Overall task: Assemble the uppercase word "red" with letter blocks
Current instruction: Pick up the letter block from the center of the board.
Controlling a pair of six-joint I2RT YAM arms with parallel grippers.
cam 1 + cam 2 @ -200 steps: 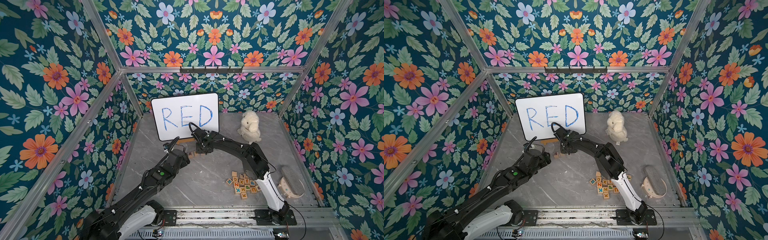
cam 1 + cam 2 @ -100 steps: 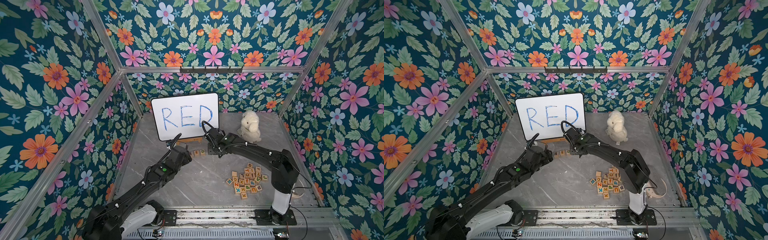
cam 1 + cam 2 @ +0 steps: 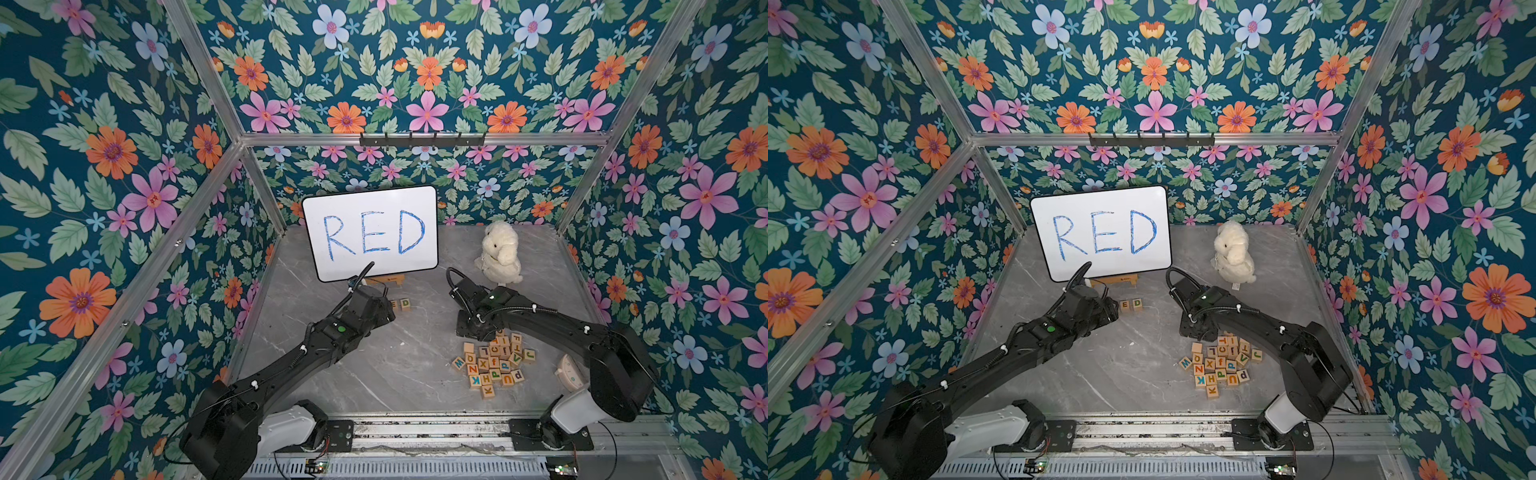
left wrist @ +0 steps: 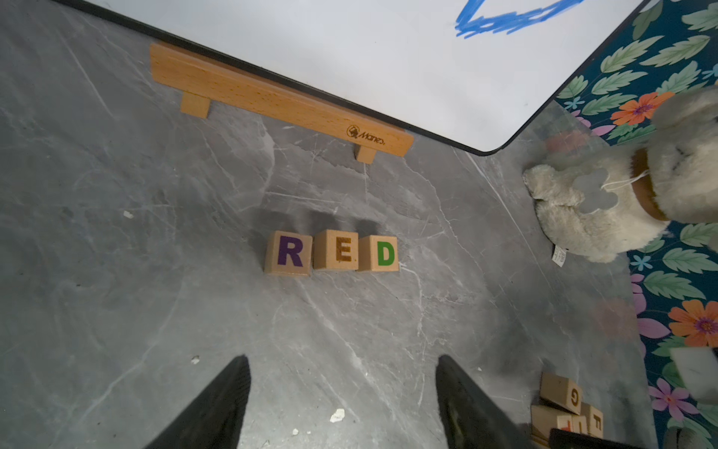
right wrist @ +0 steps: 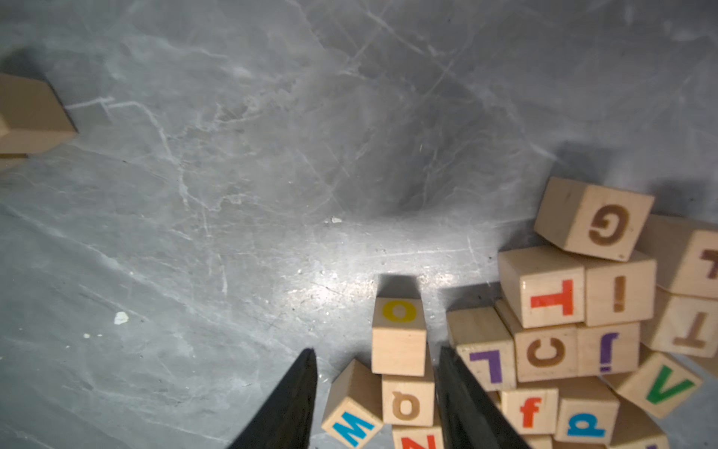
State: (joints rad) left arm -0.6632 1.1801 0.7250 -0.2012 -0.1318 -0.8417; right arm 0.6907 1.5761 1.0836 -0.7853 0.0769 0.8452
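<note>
resting ahead of left claw [image 4: 342, 359], red word [image 4: 336, 252]

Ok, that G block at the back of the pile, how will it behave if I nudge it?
The G block sits flat on the desk just behind the T block and I block, so it will probably slide rather than tumble. It looks like rigid bare wood, likely light, and its flat faces should make it settle, not roll away.

Both top views are bright, sharp, bowed at the edges; the right wrist view is dimmer, with glare on the desk [image 5: 330, 283]; the plush toy [image 4: 575, 229] looks blurred, perhaps out of focus.
</note>
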